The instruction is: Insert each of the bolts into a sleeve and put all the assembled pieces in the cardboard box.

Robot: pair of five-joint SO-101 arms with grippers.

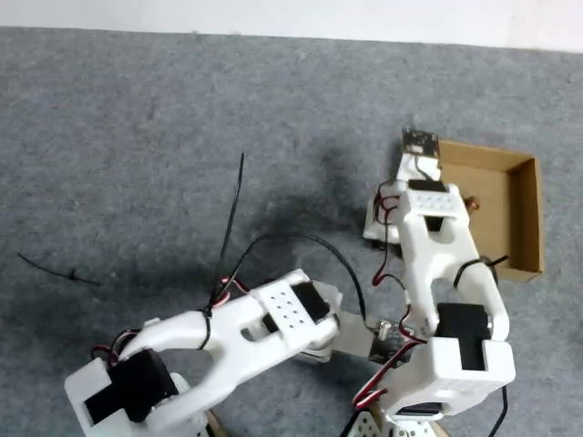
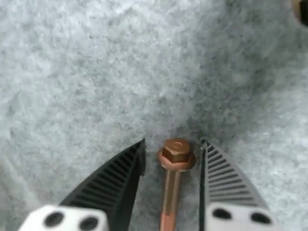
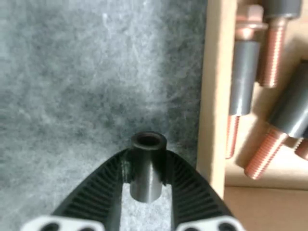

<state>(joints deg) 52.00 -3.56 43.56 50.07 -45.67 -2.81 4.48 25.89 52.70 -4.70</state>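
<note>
The left tool (image 2: 173,143) is found released, straddling the bolt (image 2: 176,155) lying on the tabletop (image 2: 96,72). The right tool (image 3: 147,155) is clenched on a sleeve (image 3: 147,180) beside the cardboard box (image 3: 214,96). The bolt is judged rigid, light and slippery; a mid-shank grip is advised.

Small robotics lab bench or maker setup. Grey felt mat (image 1: 137,118) covers the table. Left arm (image 1: 246,332) and right arm (image 1: 446,264) are white plastic shells with exposed wires (image 1: 386,250). Loose black cable (image 1: 233,205) on mat, plain white wall (image 1: 273,16) behind.
</note>
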